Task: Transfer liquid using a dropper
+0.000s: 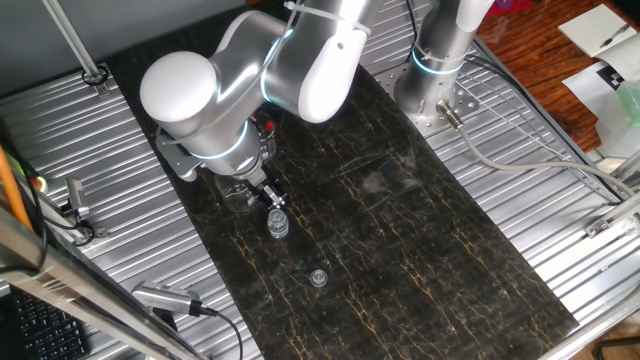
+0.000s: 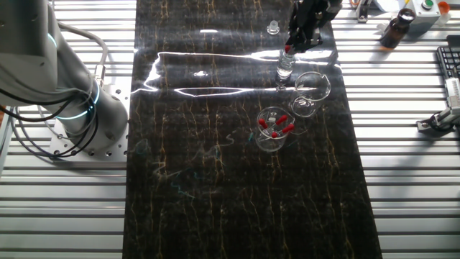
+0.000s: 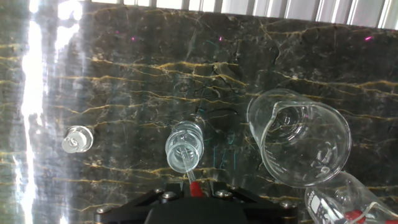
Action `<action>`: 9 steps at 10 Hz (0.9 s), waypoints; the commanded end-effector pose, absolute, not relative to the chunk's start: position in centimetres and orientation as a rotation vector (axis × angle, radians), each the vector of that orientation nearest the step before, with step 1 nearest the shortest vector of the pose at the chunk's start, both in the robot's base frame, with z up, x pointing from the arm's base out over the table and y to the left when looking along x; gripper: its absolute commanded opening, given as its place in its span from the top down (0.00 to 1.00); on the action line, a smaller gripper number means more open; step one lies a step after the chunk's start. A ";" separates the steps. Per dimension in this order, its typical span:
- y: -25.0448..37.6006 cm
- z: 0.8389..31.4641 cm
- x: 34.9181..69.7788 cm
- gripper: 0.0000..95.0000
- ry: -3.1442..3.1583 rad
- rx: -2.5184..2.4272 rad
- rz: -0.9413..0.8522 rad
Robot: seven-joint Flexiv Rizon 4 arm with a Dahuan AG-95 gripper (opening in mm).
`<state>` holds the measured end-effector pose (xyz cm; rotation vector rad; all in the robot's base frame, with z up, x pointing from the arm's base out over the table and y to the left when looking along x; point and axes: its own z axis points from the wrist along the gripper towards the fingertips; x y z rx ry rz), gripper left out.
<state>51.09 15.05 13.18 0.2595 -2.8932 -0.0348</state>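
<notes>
Your gripper (image 3: 193, 198) grips the slim clear dropper (image 3: 188, 174), its tip inside the small ribbed clear vial (image 3: 184, 148) on the dark marbled worktop (image 3: 155, 68). Drift sideways and, I judge, you tip that vial.

jaws cut off at frame bottom, dropper (image 3: 191, 178) partly hidden

Arm bent low over table; gripper (image 2: 297, 42) pointing down, jaws closed on dropper (image 3: 189, 176).
</notes>
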 end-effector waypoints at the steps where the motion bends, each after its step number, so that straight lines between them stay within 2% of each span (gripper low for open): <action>1: 15.2 12.9 51.1 0.60 -2.896 0.257 -0.032; 2: 15.3 12.8 51.1 0.60 -2.897 0.257 -0.032; 3: 15.3 12.6 51.0 0.80 -2.900 0.259 -0.032; 9: 15.3 12.1 50.5 0.80 -2.907 0.263 -0.032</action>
